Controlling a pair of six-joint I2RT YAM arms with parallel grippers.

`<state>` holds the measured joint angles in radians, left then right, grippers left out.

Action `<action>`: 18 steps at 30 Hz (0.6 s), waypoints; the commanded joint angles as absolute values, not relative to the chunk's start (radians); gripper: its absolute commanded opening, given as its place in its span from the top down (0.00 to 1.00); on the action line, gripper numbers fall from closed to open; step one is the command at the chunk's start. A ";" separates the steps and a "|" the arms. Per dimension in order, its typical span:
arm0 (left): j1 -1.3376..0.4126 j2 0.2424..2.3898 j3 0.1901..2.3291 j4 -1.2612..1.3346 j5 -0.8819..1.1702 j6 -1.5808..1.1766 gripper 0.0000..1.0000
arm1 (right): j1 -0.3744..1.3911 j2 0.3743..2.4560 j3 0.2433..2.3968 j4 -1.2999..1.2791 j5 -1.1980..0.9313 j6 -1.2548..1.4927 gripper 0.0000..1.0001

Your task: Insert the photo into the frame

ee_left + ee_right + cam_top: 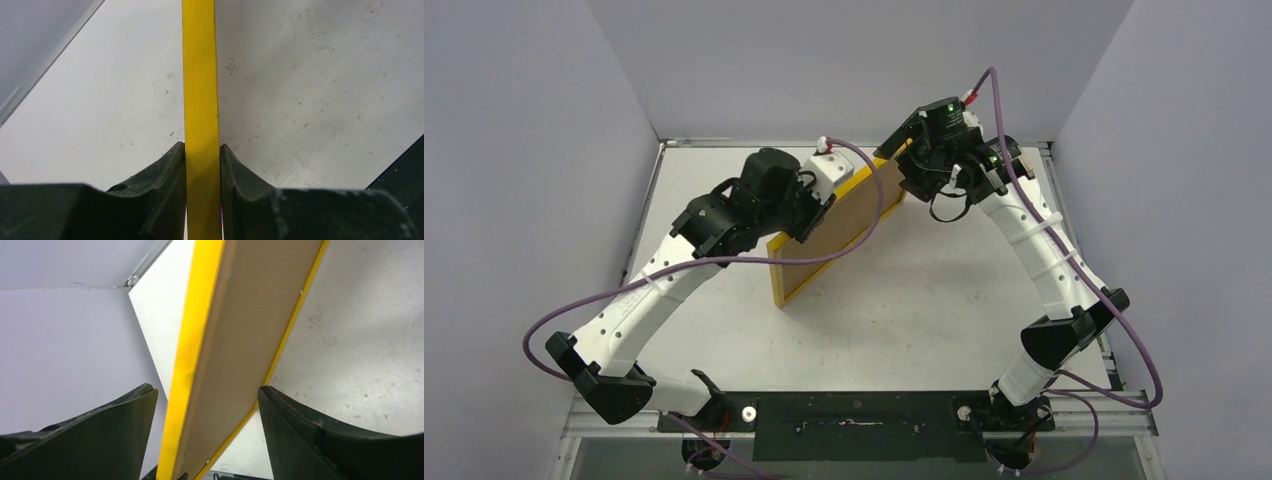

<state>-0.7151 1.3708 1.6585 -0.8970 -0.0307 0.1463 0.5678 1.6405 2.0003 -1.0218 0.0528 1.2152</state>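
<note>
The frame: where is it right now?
In the top view the frame is held on edge over the middle of the table, its top rail clamped in the left gripper, its far end between the open fingers of the right gripper.

The top camera looks down from above and behind the near edge, taking in the whole table (pixel 924 300). Both wrist cameras sit very close to the frame (pixel 849 222), which all three views share: the left faces its yellow edge, the right looks along its brown back from the far-right end.
</note>
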 commanded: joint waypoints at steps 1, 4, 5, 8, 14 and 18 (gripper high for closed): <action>-0.836 1.309 1.606 -0.757 -0.191 0.277 1.00 | 0.553 1.653 2.068 -1.175 0.008 1.270 0.26; -0.879 1.310 1.592 -0.731 -0.236 0.300 1.00 | 0.552 1.659 2.070 -1.222 -0.034 1.284 0.26; -0.888 1.311 1.589 -0.726 -0.244 0.305 1.00 | 0.553 1.661 2.065 -1.235 -0.039 1.289 0.26; -0.912 1.320 1.583 -0.715 -0.272 0.316 1.00 | 0.559 1.652 2.038 -1.255 -0.045 1.303 0.26; -0.945 1.333 1.565 -0.688 -0.302 0.321 1.00 | 0.581 1.596 1.905 -1.208 -0.032 1.350 0.33; -0.964 1.336 1.552 -0.673 -0.306 0.322 1.00 | 0.604 1.584 1.844 -1.137 -0.008 1.380 0.40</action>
